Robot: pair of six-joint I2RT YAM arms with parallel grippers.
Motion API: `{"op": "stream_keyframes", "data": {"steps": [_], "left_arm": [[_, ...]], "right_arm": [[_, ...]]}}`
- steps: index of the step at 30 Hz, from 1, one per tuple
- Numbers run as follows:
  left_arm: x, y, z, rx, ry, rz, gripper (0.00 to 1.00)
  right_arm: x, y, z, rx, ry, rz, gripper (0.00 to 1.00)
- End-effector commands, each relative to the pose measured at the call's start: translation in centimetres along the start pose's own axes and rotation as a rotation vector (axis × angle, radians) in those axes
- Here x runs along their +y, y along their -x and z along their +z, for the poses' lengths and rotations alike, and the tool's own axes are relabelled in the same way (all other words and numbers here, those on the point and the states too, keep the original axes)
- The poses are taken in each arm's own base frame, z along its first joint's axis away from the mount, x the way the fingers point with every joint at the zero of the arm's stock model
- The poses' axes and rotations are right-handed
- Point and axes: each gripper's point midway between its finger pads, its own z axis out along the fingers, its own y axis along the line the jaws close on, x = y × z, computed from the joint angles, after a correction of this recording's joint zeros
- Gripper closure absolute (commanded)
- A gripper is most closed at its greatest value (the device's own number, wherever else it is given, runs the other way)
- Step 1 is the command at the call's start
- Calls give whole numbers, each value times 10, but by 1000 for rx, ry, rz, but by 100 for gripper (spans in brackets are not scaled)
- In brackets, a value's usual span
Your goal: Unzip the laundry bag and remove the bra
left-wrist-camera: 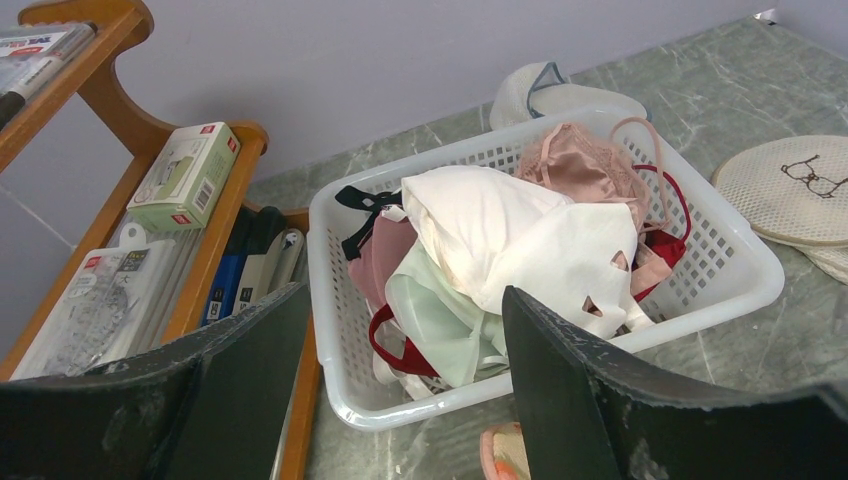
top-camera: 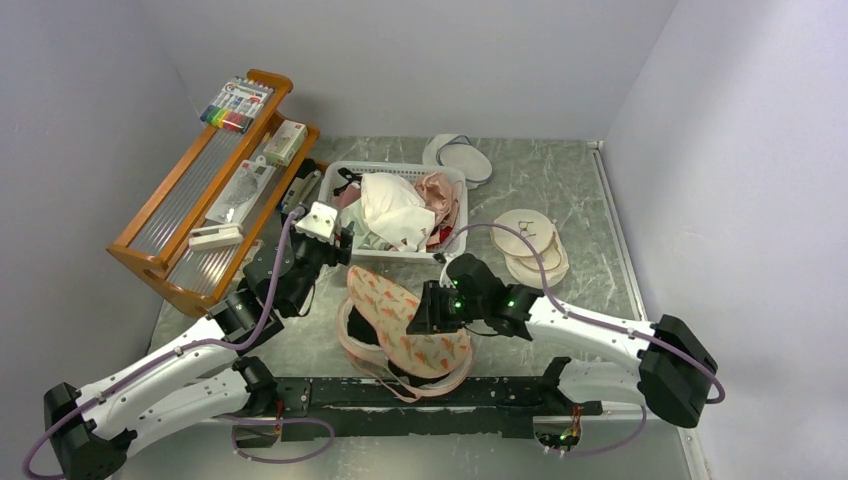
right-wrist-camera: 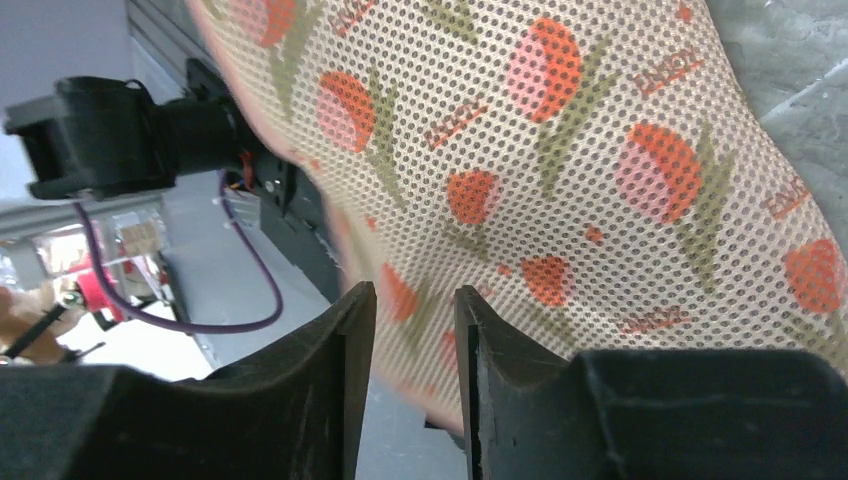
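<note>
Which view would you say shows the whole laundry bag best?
Top external: the laundry bag shows its full outline there. Right wrist fills with its flowered mesh only; left wrist catches just an edge.

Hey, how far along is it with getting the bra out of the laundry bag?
Done: the laundry bag looks unzipped, its flowered flap raised. In hand: nothing; the right gripper has let go of that flap's edge. Left to do: the black bra lies inside, not yet removed, and the open left gripper, facing the basket, holds nothing.
</note>
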Motion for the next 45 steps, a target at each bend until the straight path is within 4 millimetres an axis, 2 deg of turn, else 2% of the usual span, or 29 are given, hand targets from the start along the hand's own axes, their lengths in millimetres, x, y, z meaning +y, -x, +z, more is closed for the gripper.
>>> {"op": "stream_keyframes", "data": {"steps": [1, 3, 5, 6, 7, 10, 11, 12, 14, 18, 22, 25, 30, 32, 36, 43, 45], "left_arm": [[6, 20, 1, -36, 21, -34, 19], [7, 19, 1, -35, 23, -34, 18], [7, 20, 1, -35, 25, -33, 18], [7, 20, 1, -36, 23, -34, 18], [7, 20, 1, -36, 23, -35, 19], [8, 21, 0, -41, 27, -38, 19], [9, 22, 0, -42, 29, -39, 19], [9, 22, -1, -43, 31, -42, 19], [12, 25, -2, -47, 36, -52, 20], [26, 32, -8, -79, 81, -67, 20], [59, 43, -21, -117, 196, -78, 21], [75, 53, -30, -163, 235, -110, 22], [89, 53, -35, -189, 277, -126, 21], [88, 52, -33, -180, 272, -123, 21], [83, 50, -27, -163, 248, -117, 23], [75, 46, -21, -148, 212, -116, 25], [73, 46, -20, -146, 203, -115, 25]], "right_arm": [[2, 1, 5, 17, -4, -111, 64], [3, 4, 5, 16, -20, -127, 66], [1, 7, 4, -2, -40, -130, 79], [-1, 8, 3, -12, -48, -130, 83], [-1, 9, 2, -19, -46, -137, 83], [11, 6, 3, -9, -12, -222, 64], [18, -2, 4, -3, -23, -287, 55], [19, 2, 6, -26, -60, -335, 51], [24, -6, 13, -18, -129, -435, 40], [26, 2, 32, -41, -299, -550, 31], [39, 14, 52, -125, -420, -702, 18], [40, 26, 62, -177, -525, -785, 14], [43, 30, 84, -185, -572, -889, 13], [38, 29, 88, -179, -593, -891, 18], [35, 29, 90, -185, -607, -875, 33], [30, 35, 73, -218, -615, -798, 84], [28, 37, 65, -216, -604, -749, 92]]}}
